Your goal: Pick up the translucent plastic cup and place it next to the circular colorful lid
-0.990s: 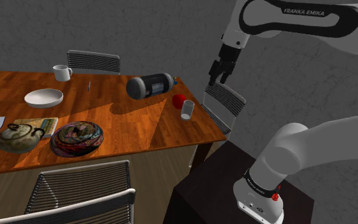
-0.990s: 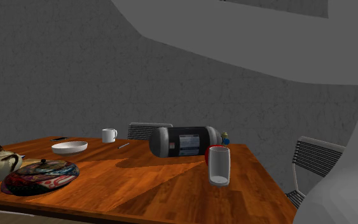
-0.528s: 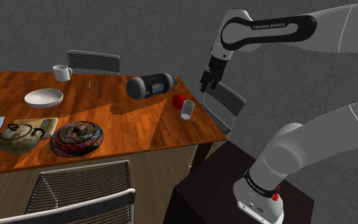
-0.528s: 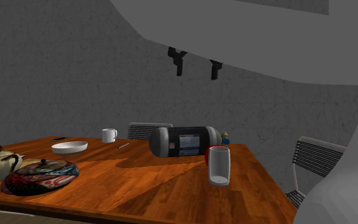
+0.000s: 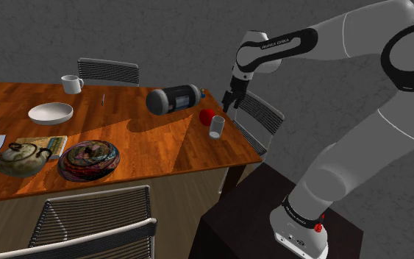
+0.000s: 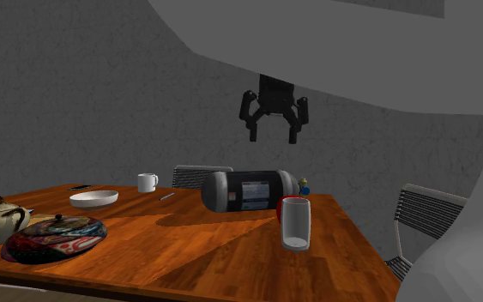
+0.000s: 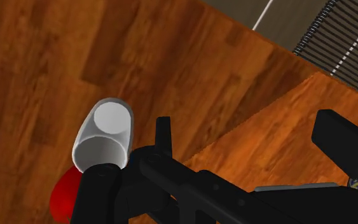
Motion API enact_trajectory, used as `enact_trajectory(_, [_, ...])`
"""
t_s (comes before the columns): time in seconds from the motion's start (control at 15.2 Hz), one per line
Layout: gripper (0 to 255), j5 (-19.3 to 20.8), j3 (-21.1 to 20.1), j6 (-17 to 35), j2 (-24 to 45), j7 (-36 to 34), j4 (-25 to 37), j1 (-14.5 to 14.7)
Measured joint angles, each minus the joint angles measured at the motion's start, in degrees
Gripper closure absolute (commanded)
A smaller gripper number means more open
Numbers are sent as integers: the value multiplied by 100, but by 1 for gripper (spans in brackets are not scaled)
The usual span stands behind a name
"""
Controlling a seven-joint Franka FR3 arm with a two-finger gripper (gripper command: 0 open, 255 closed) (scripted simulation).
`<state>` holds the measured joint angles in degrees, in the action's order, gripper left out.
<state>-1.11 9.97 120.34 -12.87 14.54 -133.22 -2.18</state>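
Broad brown wooden table [image 5: 154, 140] with a glossy plank top, set before a grey textured wall. White Franka arm [image 5: 345, 37] with dark joints, rising from a dark box stand [image 5: 249, 213] off the table's right-hand edge in the shoulder view and arching over that edge. Slatted metal chairs at the far edge [image 5: 108, 71], the right-hand edge [image 5: 260, 118] and the near edge [image 5: 95, 213].

Dark grey cylinder tank [image 5: 174, 98] lying on its side near the far right corner. Circular colourful domed lid [image 5: 89, 157], red and dark swirled, near the near edge and well apart from the tank. Brownish round teapot [image 5: 20, 158] just beside the lid, toward the left-hand edge. White shallow bowl [image 5: 50, 112] further back. White mug [image 5: 71, 83] by the far edge.

All-black two-finger gripper [image 6: 272, 135] hanging in the air over the far right corner, fingers spread apart and clasping nothing.

Translucent pale plastic cup [image 5: 215, 127], upright and open-mouthed, close to the right-hand edge, in front of the tank. Well below the gripper and not between its fingers; in the wrist view [image 7: 104, 137] just past one finger, off to its side. Far across the table from the lid. Small red round object [image 5: 207, 115] right against the cup on the tank's side.
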Motion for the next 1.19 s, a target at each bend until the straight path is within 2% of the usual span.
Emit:
enact_trajectory(0.66, [0,-431,258,1060,2153,952,1015,-176])
enact_trajectory(1.06, [0,-736,196,1317,3518,1398,2077,-399])
enact_trajectory(1.19, [0,-789,170,1411,3760,1465,2217,-445])
